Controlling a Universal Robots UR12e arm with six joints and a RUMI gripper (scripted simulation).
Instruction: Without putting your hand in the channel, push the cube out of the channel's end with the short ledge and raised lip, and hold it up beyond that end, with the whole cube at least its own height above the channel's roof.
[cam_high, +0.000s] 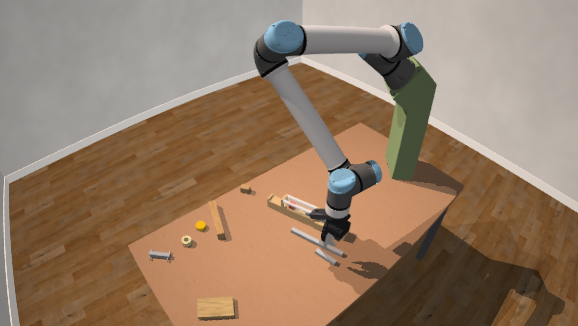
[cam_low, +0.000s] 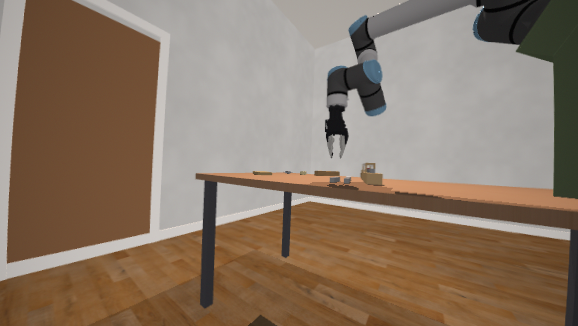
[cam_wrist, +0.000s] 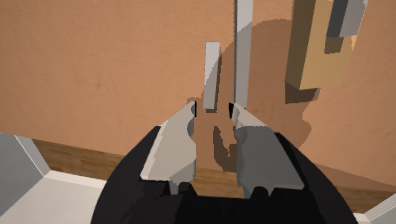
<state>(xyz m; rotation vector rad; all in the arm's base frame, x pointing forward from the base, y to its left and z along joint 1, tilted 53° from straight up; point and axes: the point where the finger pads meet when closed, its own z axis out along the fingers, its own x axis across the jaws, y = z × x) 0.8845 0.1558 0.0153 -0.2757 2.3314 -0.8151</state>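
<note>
The wooden channel (cam_high: 293, 213) with a clear roof lies on the table, and something small and red (cam_high: 288, 202), probably the cube, shows inside it. A long grey rod (cam_high: 317, 241) and a short grey rod (cam_high: 326, 257) lie beside the channel toward the table's front. My gripper (cam_high: 332, 242) (cam_low: 336, 152) hangs well above the table, over the rods. In the wrist view its fingers stand a narrow gap apart with nothing between them. The short rod (cam_wrist: 211, 75) lies below the gap, the long rod (cam_wrist: 243, 50) just right of it, and the channel's end (cam_wrist: 320, 45) at the upper right.
A wooden stick (cam_high: 217, 220), a yellow disc (cam_high: 201, 225), a pale ring (cam_high: 186, 239), a grey bolt (cam_high: 160, 255), a small wooden cube (cam_high: 245, 188) and a flat wooden block (cam_high: 215, 308) lie to the left. The green pedestal (cam_high: 410, 125) stands at the back right. The table edge is close below the gripper.
</note>
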